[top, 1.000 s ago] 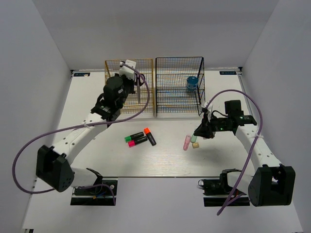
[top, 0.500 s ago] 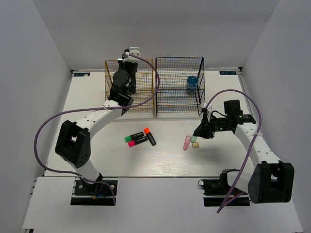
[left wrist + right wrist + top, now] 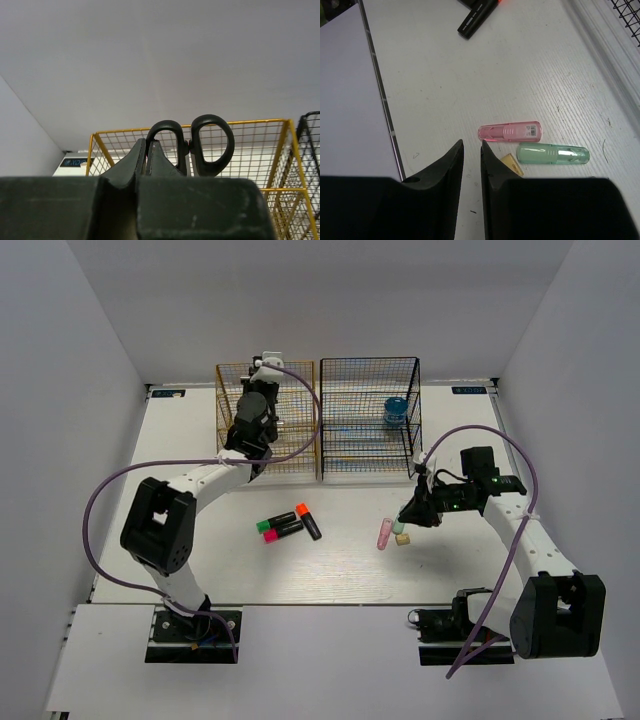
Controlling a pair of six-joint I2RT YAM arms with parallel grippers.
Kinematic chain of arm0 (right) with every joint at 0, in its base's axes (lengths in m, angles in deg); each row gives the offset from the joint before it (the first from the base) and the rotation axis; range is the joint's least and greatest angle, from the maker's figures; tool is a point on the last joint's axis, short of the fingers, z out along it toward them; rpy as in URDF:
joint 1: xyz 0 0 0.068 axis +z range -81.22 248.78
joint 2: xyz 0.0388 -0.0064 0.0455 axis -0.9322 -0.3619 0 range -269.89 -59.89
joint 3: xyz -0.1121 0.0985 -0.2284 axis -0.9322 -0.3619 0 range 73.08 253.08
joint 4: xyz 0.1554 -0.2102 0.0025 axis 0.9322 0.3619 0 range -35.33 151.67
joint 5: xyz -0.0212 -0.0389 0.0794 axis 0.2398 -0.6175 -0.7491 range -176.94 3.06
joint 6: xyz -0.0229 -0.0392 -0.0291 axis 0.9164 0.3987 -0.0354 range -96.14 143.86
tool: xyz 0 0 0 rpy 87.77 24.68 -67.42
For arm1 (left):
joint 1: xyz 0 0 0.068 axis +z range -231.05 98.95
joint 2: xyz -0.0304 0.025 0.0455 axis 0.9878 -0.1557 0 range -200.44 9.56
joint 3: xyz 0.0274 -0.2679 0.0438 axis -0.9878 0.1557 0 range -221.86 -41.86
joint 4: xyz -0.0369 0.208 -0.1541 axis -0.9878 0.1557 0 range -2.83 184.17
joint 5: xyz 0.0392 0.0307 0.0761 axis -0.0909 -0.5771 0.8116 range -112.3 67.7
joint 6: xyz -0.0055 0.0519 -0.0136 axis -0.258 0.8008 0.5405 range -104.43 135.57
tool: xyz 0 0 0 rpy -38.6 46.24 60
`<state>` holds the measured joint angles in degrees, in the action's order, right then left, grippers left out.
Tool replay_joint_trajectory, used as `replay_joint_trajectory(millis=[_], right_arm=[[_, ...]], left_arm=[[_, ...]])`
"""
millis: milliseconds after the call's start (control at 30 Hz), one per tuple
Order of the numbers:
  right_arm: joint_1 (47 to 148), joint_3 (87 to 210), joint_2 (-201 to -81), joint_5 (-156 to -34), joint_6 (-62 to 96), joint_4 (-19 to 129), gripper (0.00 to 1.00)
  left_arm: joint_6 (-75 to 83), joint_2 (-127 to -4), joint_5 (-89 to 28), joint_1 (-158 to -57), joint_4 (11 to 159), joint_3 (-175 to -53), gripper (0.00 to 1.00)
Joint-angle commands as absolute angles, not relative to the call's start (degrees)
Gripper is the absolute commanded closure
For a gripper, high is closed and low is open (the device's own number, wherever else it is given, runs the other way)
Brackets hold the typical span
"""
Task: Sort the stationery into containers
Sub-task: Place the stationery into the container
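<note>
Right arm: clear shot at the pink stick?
Probably yes: the right gripper hovers right by the pink stick, jaws slightly apart and empty, nothing in the way. The green stick lies close beside it.

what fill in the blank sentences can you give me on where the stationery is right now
The left hand is shut on the black-handled ___ at the gold-yellow rack.
A round blue ___ sits in the black rack.
___ highlighters lie together on the table.
The pink stick and green stick lie by the right hand, which holds ___.
Missing: scissors; jar; three; nothing.
</note>
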<state>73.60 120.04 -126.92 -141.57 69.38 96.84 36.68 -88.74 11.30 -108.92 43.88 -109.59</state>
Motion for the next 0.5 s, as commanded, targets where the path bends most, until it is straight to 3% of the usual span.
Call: replay_joint_trajectory(millis=[0, 133, 300, 333, 367, 467], right_arm=[[73.18, 120.63, -127.13, -143.54, 70.71, 98.18, 0.76], [72.82, 120.72, -127.22, -143.63, 70.80, 98.26, 0.76], [72.21, 120.89, -127.04, -144.33, 71.15, 98.88, 0.74], [72.21, 120.98, -126.95, -144.33, 71.06, 98.97, 0.74], [71.95, 120.98, -127.04, -144.42, 71.15, 99.05, 0.74], [71.86, 121.07, -127.04, -144.86, 71.32, 99.40, 0.70]], left_arm=[[32.98, -87.91, 11.89, -107.24, 42.61, -108.75, 1.00], [30.70, -88.17, 11.80, -106.10, 43.92, -107.87, 1.00], [28.85, -88.70, 11.89, -105.66, 44.80, -106.38, 0.84], [28.23, -88.62, 11.71, -105.65, 44.98, -105.85, 0.61], [27.62, -87.92, 11.62, -105.74, 45.24, -105.59, 0.50], [25.77, -85.99, 10.05, -105.74, 48.23, -104.44, 0.30]])
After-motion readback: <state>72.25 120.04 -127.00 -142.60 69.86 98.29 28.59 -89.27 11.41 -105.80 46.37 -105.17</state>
